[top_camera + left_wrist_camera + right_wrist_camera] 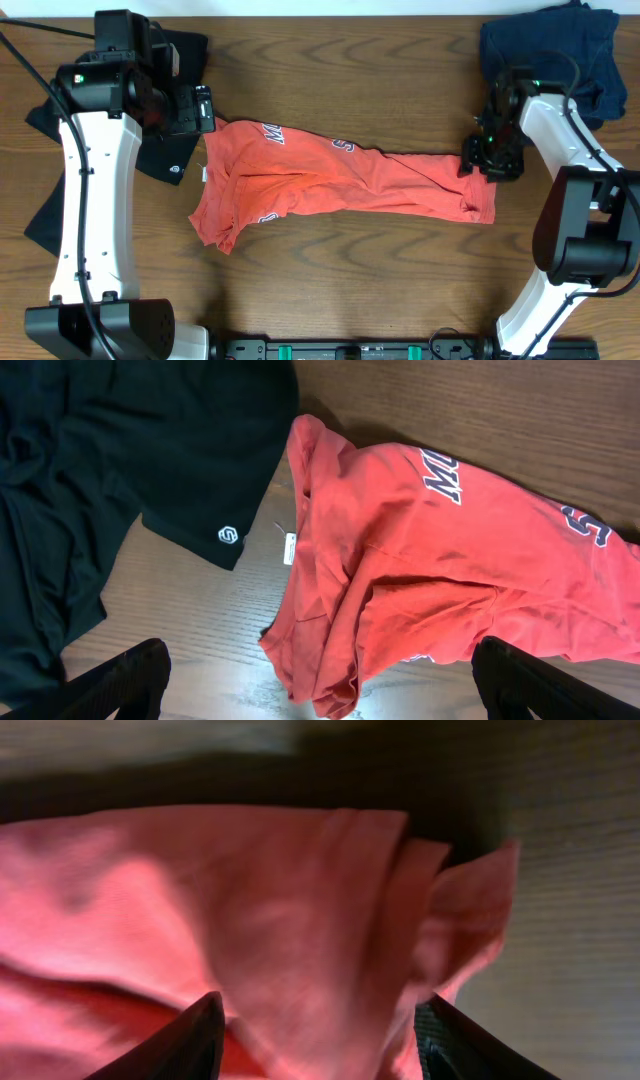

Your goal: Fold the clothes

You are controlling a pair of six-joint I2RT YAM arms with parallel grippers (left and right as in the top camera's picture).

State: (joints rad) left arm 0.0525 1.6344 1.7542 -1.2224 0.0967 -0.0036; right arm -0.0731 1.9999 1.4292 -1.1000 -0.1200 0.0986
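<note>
The coral-red T-shirt lies rumpled and stretched sideways across the middle of the worktop. A black garment lies at upper left and a navy garment at upper right. The left fingers hang spread wide and empty above the shirt's left end, while the right fingers are partly open at its right edge, still opening.

Bare table along the near edge below the coral T-shirt, and a clear strip beyond it mid-table; passage is open both ways. The left side is taken by the left arm over the black garment, near the shirt's left end. The right side is taken by the right arm, with the navy garment heaped in the far right corner.
</note>
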